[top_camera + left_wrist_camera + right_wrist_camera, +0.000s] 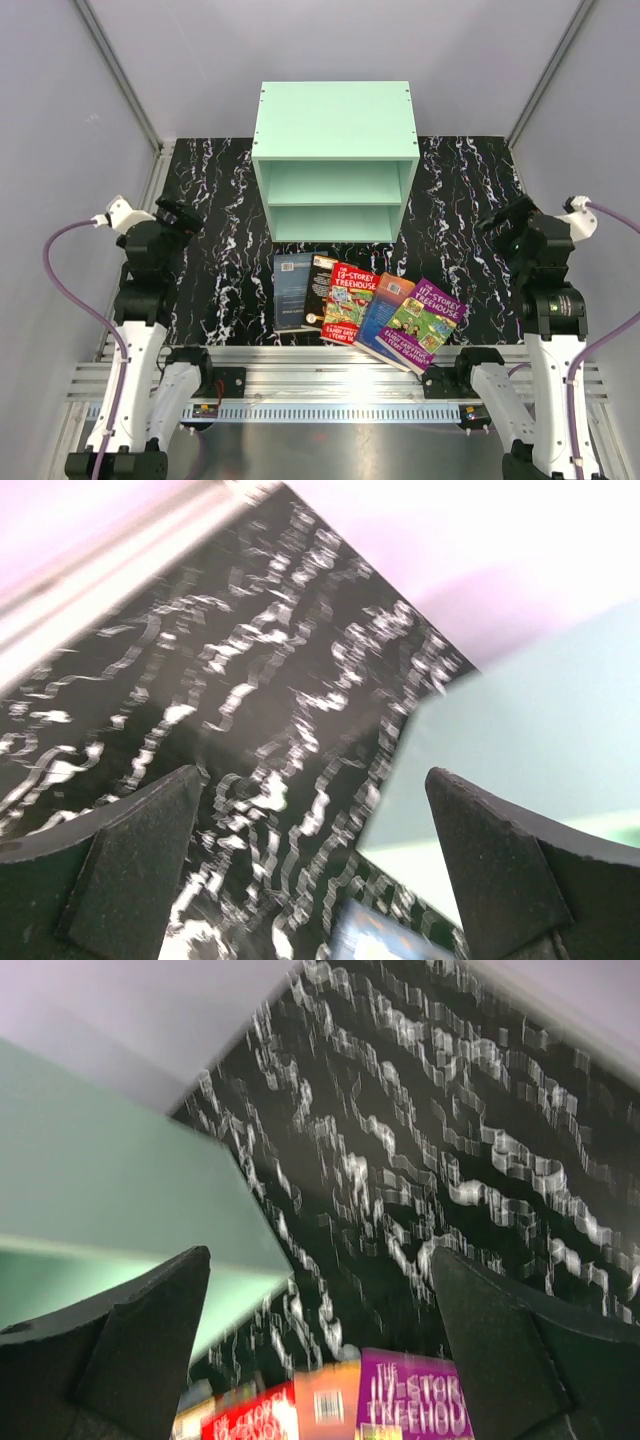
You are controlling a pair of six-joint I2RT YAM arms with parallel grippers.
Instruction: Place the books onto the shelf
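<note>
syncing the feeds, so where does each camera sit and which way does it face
Top: above, behind the arms, looking down at shelf, books; both arms show.
Left wrist: on left gripper, facing table and shelf's side; own fingers show.
Right wrist: on right gripper, facing shelf, books; own fingers show.
Shared: all see the shelf.

The shelf [335, 120] is plain mint green throughout. The table [220, 200] is black, veined with white marbling. Along the table's near edge: dark blue book [292, 290], black book [320, 285], red book [348, 300], blue-and-orange book [385, 305], purple book [425, 322], the red and purple with multicoloured picture covers.
</note>
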